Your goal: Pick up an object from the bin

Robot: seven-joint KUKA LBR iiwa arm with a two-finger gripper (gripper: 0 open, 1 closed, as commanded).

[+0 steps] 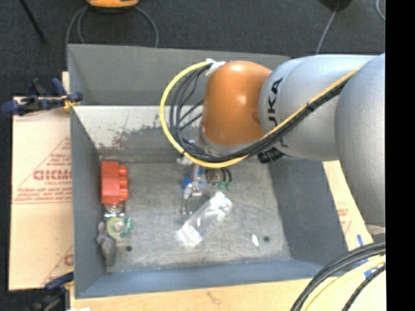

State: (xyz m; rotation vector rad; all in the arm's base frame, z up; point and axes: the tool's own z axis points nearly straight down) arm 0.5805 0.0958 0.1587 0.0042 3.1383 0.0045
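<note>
Camera view looks down on the pincer (193,192), low near the middle of the grey bin (305,193) under the arm's orange wrist cover (233,109); how wide it is parted, and whether it grips anything, I cannot tell. A crumpled clear plastic packet (206,219) lies just below the pincer, its upper end close to the tip. Well off to the pincer's left in the view sit a red plastic block (114,181) and, lower, a small green-and-white roll (118,227).
</note>
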